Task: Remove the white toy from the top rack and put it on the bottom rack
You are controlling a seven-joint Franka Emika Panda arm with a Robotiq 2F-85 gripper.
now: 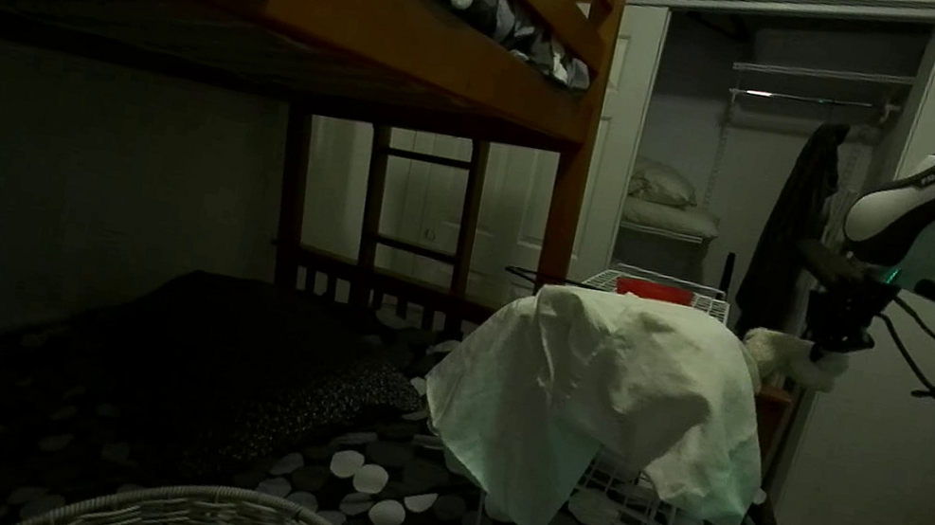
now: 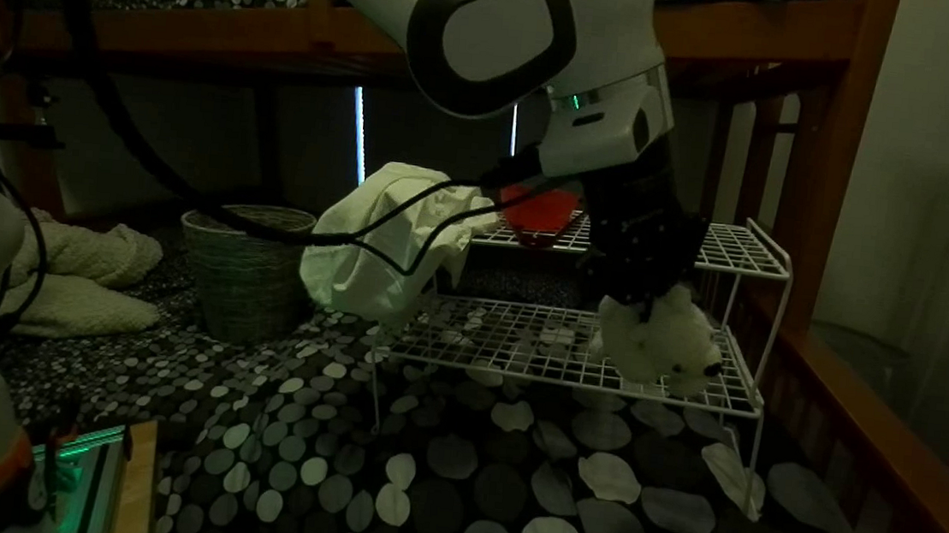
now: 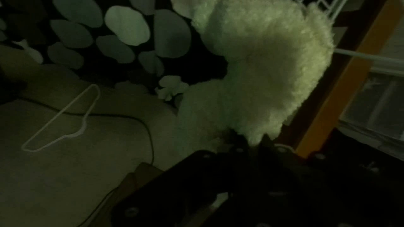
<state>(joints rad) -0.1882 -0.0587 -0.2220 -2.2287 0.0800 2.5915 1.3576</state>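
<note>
In an exterior view, my gripper (image 1: pixel 819 350) pinches the white plush bear (image 1: pixel 783 357) outside the bottom rack, presumably to enter sideways; the wicker basket (image 1: pixel 225 492) hides its contents. In an exterior view, the bear hangs before the bottom rack (image 2: pixel 517 373), right of the red bowl (image 2: pixel 543 214). In the wrist view, the jaws nearly meet.

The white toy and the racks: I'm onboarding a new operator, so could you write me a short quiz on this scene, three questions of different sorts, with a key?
1. Multiple choice: what do the fingers grip? A, a clothes hanger; B, the white plush bear; C, a wicker basket.
2. True or false: a white cloth is draped over part of the top rack.
3. Short answer: with the bear held rather than set down, which step seems left?

Key: 1, B. 2, true. 3, most likely setting the bear on the bottom rack and opening the fingers.
</note>
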